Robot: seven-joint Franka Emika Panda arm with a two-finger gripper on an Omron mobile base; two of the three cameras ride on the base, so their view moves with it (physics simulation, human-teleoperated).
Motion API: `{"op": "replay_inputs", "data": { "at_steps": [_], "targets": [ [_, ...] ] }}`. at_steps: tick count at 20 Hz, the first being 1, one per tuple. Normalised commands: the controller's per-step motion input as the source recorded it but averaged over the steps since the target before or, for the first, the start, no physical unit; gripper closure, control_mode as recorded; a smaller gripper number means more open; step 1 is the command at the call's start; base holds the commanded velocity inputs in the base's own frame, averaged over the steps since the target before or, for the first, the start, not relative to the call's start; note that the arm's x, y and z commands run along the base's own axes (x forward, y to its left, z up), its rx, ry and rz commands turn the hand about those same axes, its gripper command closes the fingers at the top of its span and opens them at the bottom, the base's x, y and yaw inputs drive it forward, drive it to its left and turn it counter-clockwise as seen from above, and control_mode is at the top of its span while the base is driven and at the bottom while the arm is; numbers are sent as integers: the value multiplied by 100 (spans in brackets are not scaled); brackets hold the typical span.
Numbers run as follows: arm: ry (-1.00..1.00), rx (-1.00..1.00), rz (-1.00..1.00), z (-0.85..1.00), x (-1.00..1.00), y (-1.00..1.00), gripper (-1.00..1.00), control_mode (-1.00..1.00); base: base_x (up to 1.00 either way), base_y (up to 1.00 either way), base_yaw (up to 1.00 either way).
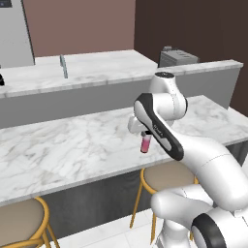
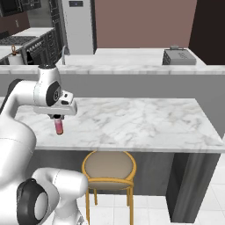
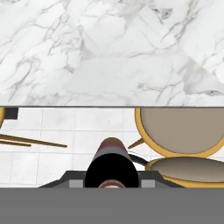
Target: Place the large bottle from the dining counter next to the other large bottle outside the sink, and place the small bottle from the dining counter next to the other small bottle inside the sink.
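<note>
Floor beneath held small bottle (image 2: 58, 126)

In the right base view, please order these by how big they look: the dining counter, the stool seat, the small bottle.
1. dining counter
2. stool seat
3. small bottle, held in the gripper

I count one small bottle (image 1: 144, 144), pinched in my one gripper (image 1: 145, 136) and hanging over the floor just short of the one dining counter (image 1: 72, 145). Under that counter I see two stools from the left base view, one (image 1: 167, 177) close by my arm and one (image 1: 22, 218) off to the left, while the right base view gives me just one of them (image 2: 108, 166). Behind the counter there is one further marbled worktop (image 1: 97, 70), carrying one tap (image 1: 63, 66) and one grey boxy appliance (image 1: 177, 57).
</note>
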Motion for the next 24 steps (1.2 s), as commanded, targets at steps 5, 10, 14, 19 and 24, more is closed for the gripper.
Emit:
{"op": "replay_inputs", "data": {
  "at_steps": [5, 10, 14, 19, 24],
  "targets": [
    [0, 0, 0, 0, 0, 0, 100, 100, 0, 0, 0],
    [0, 0, 0, 0, 0, 0, 100, 100, -22, 0, 0],
    [0, 0, 0, 0, 0, 0, 100, 100, -91, 0, 0],
    [0, 0, 0, 0, 0, 0, 100, 100, -66, -7, 0],
    [0, 0, 0, 0, 0, 0, 100, 100, -38, -29, 8]
  ]
}}
